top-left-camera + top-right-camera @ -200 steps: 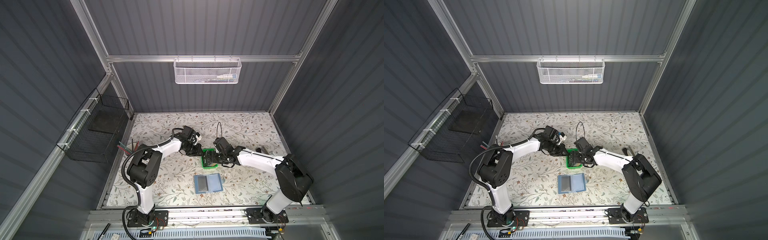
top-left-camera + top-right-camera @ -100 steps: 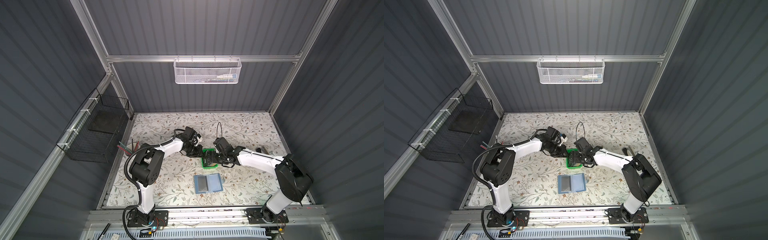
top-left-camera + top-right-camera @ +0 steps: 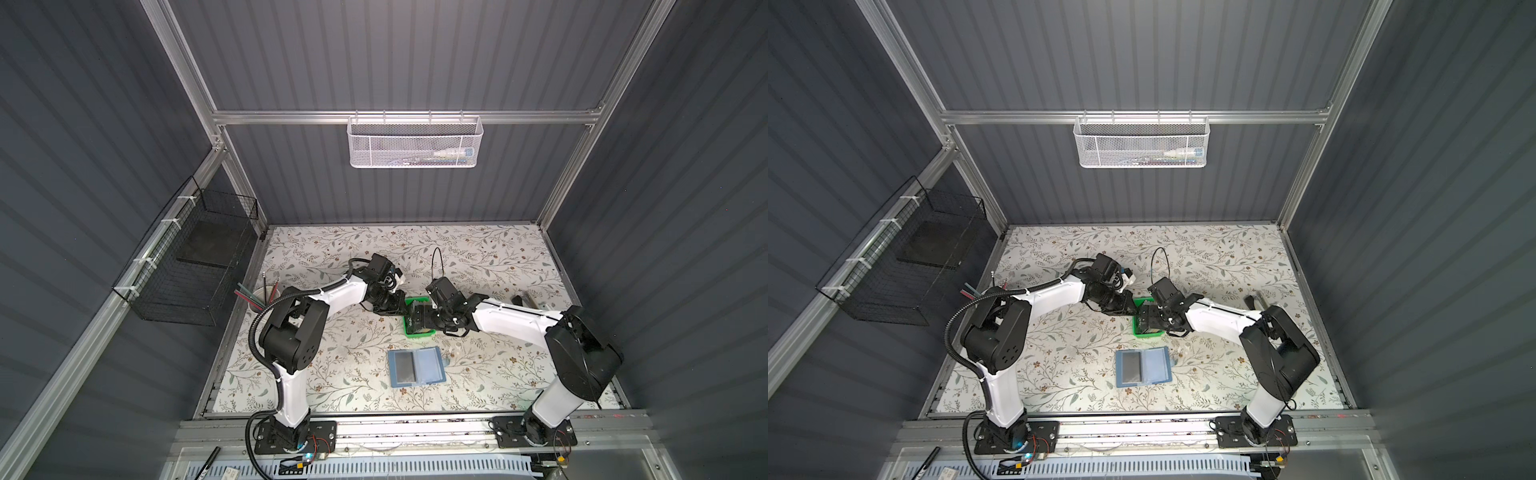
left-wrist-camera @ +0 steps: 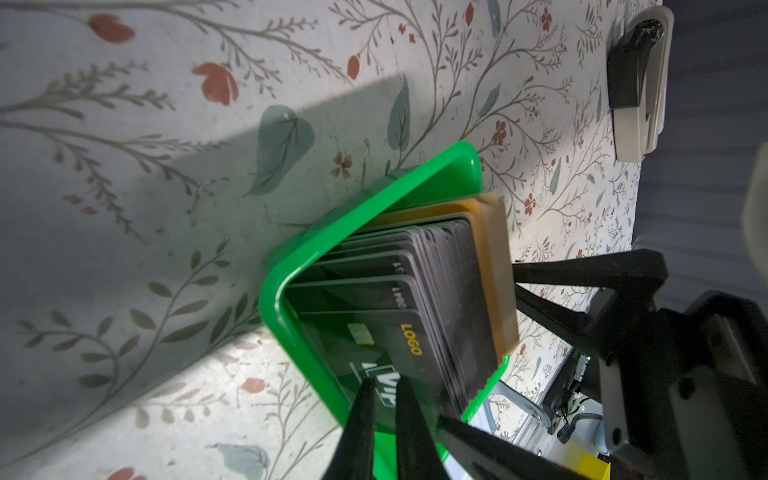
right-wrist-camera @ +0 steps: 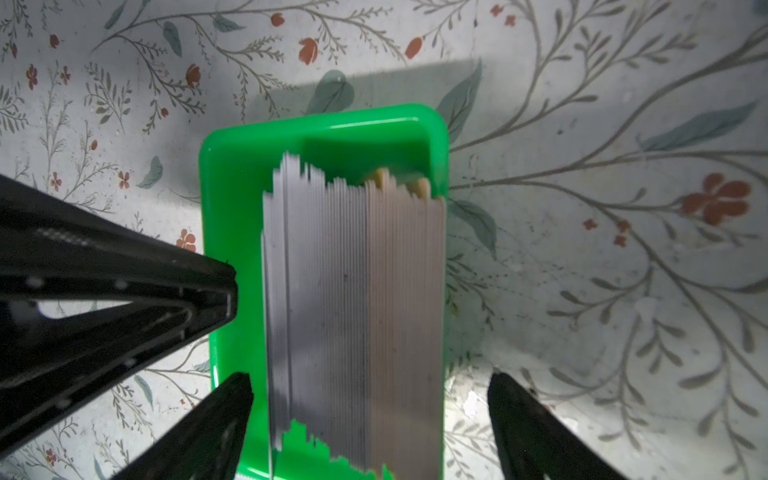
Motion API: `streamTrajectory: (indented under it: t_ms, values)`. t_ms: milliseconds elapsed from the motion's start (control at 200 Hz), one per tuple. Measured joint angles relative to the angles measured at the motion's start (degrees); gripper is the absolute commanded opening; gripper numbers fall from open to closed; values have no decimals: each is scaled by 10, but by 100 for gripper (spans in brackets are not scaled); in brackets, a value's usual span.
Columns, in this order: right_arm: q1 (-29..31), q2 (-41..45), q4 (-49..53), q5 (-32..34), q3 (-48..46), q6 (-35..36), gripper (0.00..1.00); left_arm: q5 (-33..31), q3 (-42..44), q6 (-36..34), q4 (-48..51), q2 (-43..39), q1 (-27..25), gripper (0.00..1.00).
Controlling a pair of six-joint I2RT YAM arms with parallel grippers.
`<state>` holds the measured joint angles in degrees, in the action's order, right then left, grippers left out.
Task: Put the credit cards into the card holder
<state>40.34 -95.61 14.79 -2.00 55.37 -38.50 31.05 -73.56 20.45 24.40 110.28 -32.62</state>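
- The credit cards (image 5: 353,311) stand on edge as a pack in the green tray (image 3: 419,332), mid-frame in both top views — long edges along the tray's length.
- The card holder (image 3: 415,368) lies open below the tray, long axis left-right.
- Left gripper (image 4: 383,380): almost closed, tips at the front dark card (image 4: 374,332); grip unclear.
- Right gripper (image 5: 370,415): wide open, astride the pack, holding nothing.

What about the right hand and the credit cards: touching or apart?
Apart. The right wrist view shows the open right hand straddling the credit cards, with clear gaps on both sides.
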Motion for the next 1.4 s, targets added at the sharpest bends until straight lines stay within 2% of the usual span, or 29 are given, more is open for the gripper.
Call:
streamTrajectory:
  t_ms: [1401]
  values:
    - [-7, -4, 38, 38, 23, -3, 90, -14, -11, -4, 9, 7, -12, 14]
